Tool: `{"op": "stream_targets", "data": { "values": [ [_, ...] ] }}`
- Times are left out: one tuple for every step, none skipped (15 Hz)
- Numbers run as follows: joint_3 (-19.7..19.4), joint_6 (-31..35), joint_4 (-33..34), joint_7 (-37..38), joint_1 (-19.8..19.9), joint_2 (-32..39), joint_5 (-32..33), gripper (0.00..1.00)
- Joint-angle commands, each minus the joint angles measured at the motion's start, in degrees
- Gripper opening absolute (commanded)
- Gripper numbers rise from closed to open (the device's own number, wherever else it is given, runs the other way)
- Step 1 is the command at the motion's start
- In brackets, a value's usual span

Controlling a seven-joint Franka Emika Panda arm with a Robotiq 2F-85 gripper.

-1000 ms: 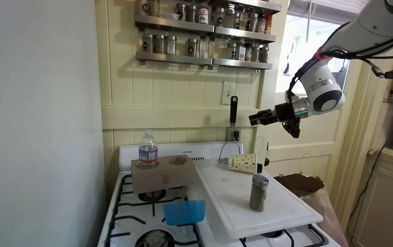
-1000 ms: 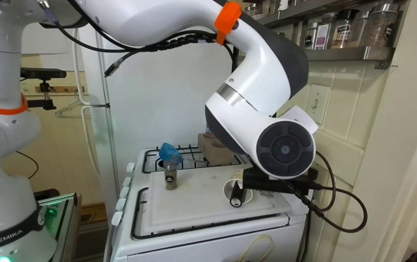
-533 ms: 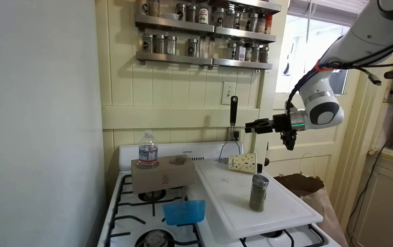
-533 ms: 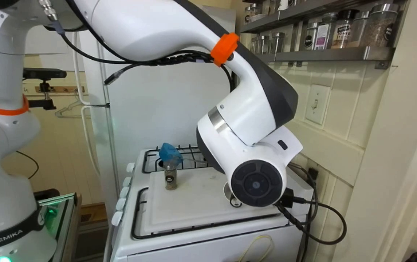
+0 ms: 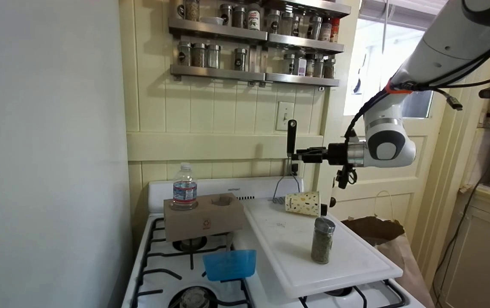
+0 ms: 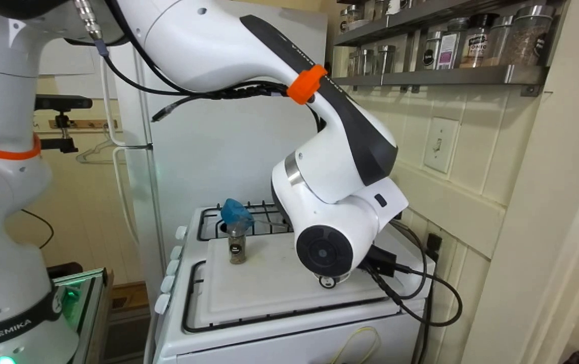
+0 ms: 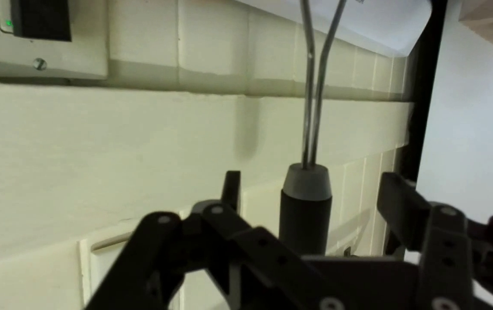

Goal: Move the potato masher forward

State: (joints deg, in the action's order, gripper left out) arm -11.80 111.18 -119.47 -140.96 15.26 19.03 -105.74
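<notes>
Wrist view: masher (image 7: 305,215) between hand's (image 7: 308,183) fingers (image 7: 403,211)

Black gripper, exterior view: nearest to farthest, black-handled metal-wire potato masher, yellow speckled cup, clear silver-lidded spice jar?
From the gripper, in an exterior view:
1. Potato masher: directly ahead, handle framed by the open gripper in the wrist view.
2. Speckled cup: below, lying at the back of the white cutting board.
3. Spice jar: lower, upright nearer the board's front.

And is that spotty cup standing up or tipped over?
Tipped over: in an exterior view, the spotty cup lies with its long side on the white board.
</notes>
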Motion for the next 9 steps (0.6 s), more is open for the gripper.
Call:
{"op": "stream_targets", "data": {
  "values": [
    [-0.19, 0.35, -7.36, 2.22, -1.67, -6.38, -5.24, 0.98],
    [-0.22, 0.34, -8.33, 1.69, -2.05, -7.28, -6.61, 1.00],
    [-0.13, 0.39, -8.77, 0.63, -2.40, -7.79, -8.46, 0.91],
    [-0.06, 0.65, -8.89, 0.04, -2.77, -8.17, -10.06, 0.75],
    [-0.09, 0.96, -8.91, -1.18, -3.15, -8.56, -11.28, 0.75],
    [-0.06, 1.16, -8.71, -2.02, -3.46, -8.70, -12.37, 0.68],
    [-0.04, 1.16, -8.71, -2.48, -3.69, -8.89, -13.35, 0.60],
    [-0.03, 1.31, -8.62, -3.36, -3.97, -8.93, -14.14, 0.52],
    [-0.03, 1.51, -8.51, -4.24, -4.22, -8.84, -14.79, 0.43]
  ]
}}
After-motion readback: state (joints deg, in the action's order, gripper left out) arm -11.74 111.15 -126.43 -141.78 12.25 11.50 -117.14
